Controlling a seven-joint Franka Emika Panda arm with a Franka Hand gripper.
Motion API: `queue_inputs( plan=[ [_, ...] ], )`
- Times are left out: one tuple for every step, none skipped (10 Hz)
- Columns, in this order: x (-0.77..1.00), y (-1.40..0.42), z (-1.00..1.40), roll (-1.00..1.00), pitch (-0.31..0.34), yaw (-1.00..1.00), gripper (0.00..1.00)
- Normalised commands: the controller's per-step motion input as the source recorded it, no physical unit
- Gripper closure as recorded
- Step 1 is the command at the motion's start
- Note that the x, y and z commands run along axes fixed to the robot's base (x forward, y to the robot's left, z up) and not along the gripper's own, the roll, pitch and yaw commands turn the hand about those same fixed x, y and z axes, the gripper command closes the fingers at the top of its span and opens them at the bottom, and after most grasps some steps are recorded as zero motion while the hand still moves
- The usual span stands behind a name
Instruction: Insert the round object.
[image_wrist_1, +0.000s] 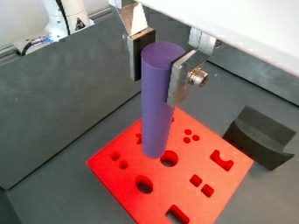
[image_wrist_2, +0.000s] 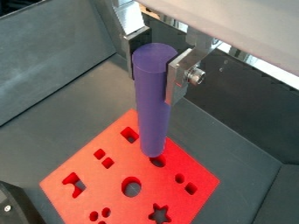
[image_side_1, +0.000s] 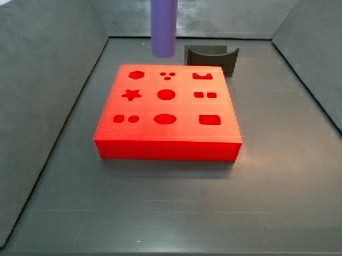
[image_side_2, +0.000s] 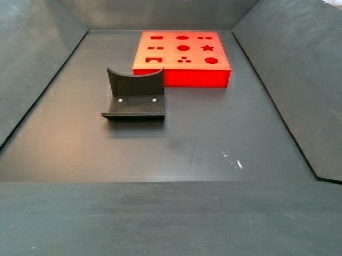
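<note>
My gripper (image_wrist_1: 155, 70) is shut on the round object, a long purple peg (image_wrist_1: 156, 105), near its upper end, and holds it upright; both wrist views show this (image_wrist_2: 152, 66). The peg (image_wrist_2: 149, 105) hangs above the red block (image_wrist_1: 135, 179), which has several shaped holes. The peg's lower end is still well above the block and does not touch it. In a side view only the peg's lower part (image_side_1: 163, 28) shows, above the far edge of the red block (image_side_1: 167, 135). The gripper is out of view there.
A dark fixture (image_side_1: 211, 60) stands just behind the red block, and it shows in a wrist view (image_wrist_1: 260, 136) and in a side view (image_side_2: 134, 96). Grey walls enclose the floor (image_side_2: 187, 150). The red block (image_side_2: 183, 60) lies at the far end of the bin.
</note>
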Motion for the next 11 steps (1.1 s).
queue_inputs(
  plan=[
    [0.21, 0.24, -0.41, 0.03, 0.000, 0.00, 1.00],
    [0.28, 0.63, -0.76, 0.04, -0.114, 0.07, 1.00],
    [0.36, 0.57, -0.77, 0.06, -0.134, 0.00, 1.00],
    [0.46, 0.49, -0.68, 0.01, -0.177, 0.00, 1.00],
    [0.45, 0.41, -0.61, 0.00, -0.210, 0.00, 1.00],
    [0.23, 0.09, -0.67, 0.08, -0.207, 0.00, 1.00],
    [-0.01, -0.01, -0.38, 0.16, -0.051, -0.04, 1.00],
    [-0.24, -0.06, -0.27, 0.11, -0.026, -0.14, 1.00],
    [-0.43, 0.00, -0.32, 0.05, -0.057, -0.21, 1.00],
    [-0.61, 0.00, -0.32, 0.00, -0.100, -0.29, 1.00],
    [-0.26, 0.00, -0.35, 0.00, -0.174, -0.11, 1.00]
  ],
)
